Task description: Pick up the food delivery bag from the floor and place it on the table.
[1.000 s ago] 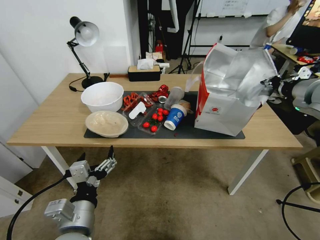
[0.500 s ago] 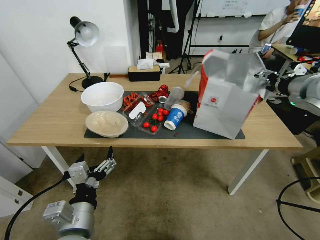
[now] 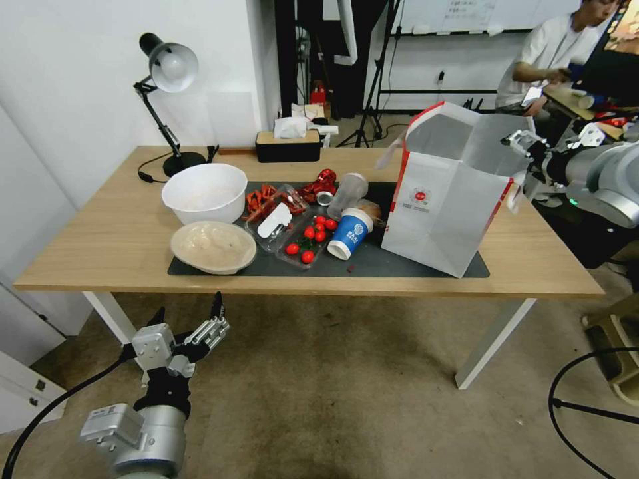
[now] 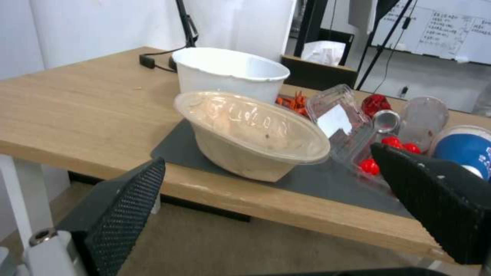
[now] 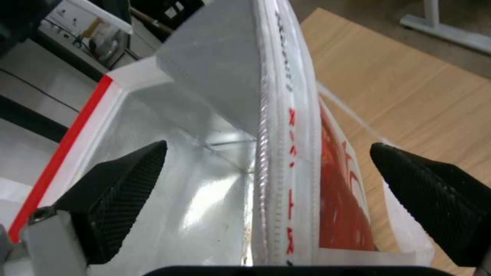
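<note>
Low at the left, the left gripper hangs over the floor in front of the table, its two black fingers spread apart and holding nothing; the left wrist view looks between those fingers at the table edge. On the dark grey mat, from left to right, stand a lidded beige bowl with a white bowl behind it, a clear tray of cherry tomatoes, and a blue-and-white paper cup lying on its side. A black desk lamp and a tissue box sit at the table's back edge.

Further right, the food delivery bag stands upright on the table, its base on the right end of the mat and its mouth open (silver lining showing). The right gripper is at the bag's upper right rim. In the right wrist view its fingers are wide apart, one on each side of the bag's top edge, neither visibly pressing it.
</note>
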Motion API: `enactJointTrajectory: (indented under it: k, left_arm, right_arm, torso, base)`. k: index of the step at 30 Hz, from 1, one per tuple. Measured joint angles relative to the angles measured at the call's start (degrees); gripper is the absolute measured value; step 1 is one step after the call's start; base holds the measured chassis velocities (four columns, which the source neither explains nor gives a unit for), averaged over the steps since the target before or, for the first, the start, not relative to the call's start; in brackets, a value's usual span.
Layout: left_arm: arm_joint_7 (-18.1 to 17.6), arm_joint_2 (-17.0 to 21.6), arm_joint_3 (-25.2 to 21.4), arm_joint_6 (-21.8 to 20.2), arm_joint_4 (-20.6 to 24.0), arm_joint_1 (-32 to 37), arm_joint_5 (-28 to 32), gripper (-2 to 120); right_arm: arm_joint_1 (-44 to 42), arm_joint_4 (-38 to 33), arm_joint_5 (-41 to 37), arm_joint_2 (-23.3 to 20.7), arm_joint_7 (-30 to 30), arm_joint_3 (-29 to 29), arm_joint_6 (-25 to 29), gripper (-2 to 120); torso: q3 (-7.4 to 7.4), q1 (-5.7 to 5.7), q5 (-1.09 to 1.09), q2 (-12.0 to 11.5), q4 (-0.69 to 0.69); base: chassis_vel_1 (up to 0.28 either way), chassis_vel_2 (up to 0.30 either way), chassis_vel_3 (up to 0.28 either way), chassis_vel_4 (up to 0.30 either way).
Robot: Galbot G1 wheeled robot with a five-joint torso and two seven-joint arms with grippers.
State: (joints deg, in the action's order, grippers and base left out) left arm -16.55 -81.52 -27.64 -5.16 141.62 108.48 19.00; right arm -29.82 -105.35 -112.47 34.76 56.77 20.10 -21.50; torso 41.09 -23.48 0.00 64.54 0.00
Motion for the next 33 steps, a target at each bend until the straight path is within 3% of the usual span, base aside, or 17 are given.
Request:
enactJointTrajectory:
  k: [10,12,14,16,18,19,28,33]
  left_arm:
    - [-0.02,-0.01,-0.13,0.15,0.38,0.03,-0.09,100]
    - [-0.15,-0.03,-0.19,0.17,0.49,0.00,-0.23,100]
    - [-0.20,-0.05,-0.19,0.18,0.51,-0.01,-0.30,100]
    - [-0.30,-0.06,-0.26,0.29,0.52,0.02,-0.47,100]
    - [-0.30,-0.07,-0.29,0.31,0.52,0.02,-0.56,100]
    - [-0.26,-0.10,-0.38,0.36,0.52,0.01,-0.85,100]
    - [0.35,-0.49,-0.95,0.63,0.77,-0.05,-2.33,100]
    - [0.70,-0.56,-1.20,0.97,1.04,0.06,-2.58,100]
  right_arm:
    - [-2.66,-4.95,10.90,-2.08,-4.01,0.90,3.73,100]
    - [-5.13,-7.06,20.08,-3.17,-8.12,1.52,5.51,100]
    - [-6.20,-7.57,22.92,-3.56,-10.23,1.76,6.09,100]
    - [-11.32,-9.30,34.25,-5.14,-20.06,2.99,9.68,100]
    - [-12.67,-9.80,36.54,-5.48,-22.24,3.36,10.88,100]
    - [-16.49,-11.38,41.69,-6.23,-27.29,4.45,14.07,100]
    - [-33.35,-19.70,50.66,-6.35,-39.59,8.70,23.76,100]
    - [-37.51,-22.61,53.70,-5.48,-42.18,8.61,27.15,100]
  torso:
    - [0.00,0.00,0.00,0.00,0.00]
    - [0.00,0.00,0.00,0.00,0.00]
    - [0.00,0.00,0.00,0.00,0.00]
    - [0.00,0.00,0.00,0.00,0.00]
    - [0.00,0.00,0.00,0.00,0.00]
    - [0.00,0.00,0.00,0.00,-0.01]
    - [-0.01,0.00,0.00,0.00,-0.01]
    - [-0.01,0.01,0.00,0.00,0.00]
  base:
    - [0.000,0.000,0.000,0.000]
    - [0.000,0.000,0.000,0.000]
    - [0.000,0.000,0.000,0.000]
    - [0.000,0.000,0.000,0.000]
    - [0.000,0.000,0.000,0.000]
    - [0.000,0.000,0.000,0.000]
    - [0.000,0.000,0.000,0.000]
    - [0.000,0.000,0.000,0.000]
